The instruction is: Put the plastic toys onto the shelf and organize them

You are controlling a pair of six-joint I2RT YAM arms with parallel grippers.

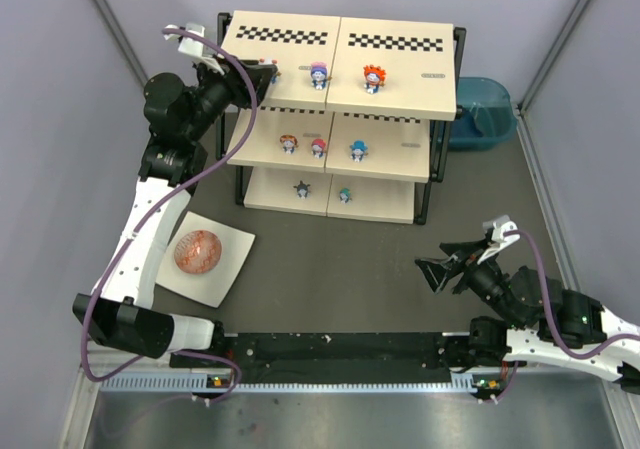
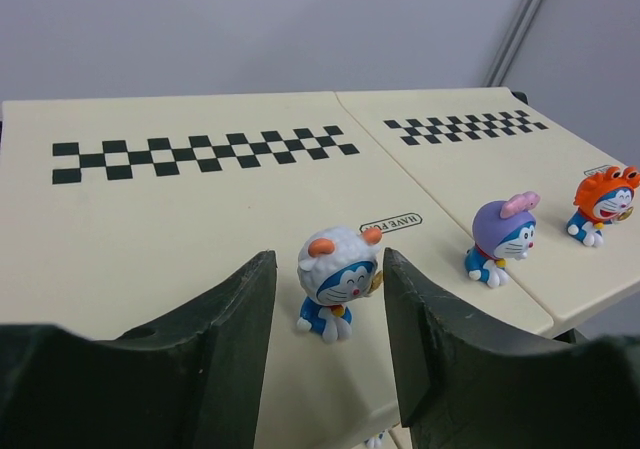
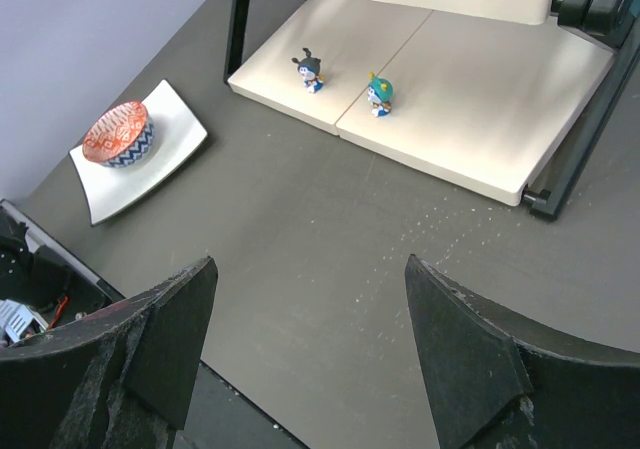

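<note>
Left gripper (image 2: pixel 327 261): jaws parted, straddling white-headed toy (image 2: pixel 338 281), not clamping it. Toy stands upright on shelf (image 2: pixel 180 219) top board. Right gripper (image 3: pixel 308 269): wide, empty, above table (image 3: pixel 330 219).

The left arm (image 1: pixel 140 229) rises from its base at the near edge and stretches far forward, elbow bent high. At its end, the left gripper (image 1: pixel 268 73) points rightward and sits roughly level. Seen from its wrist, the two dark fingers (image 2: pixel 225 349) stand apart, with a gap between the jaws. The right arm (image 1: pixel 570 321) stays low and folded close to its base. The right gripper (image 1: pixel 437 269) points left and tilts downward, jaws spread wide.
</note>
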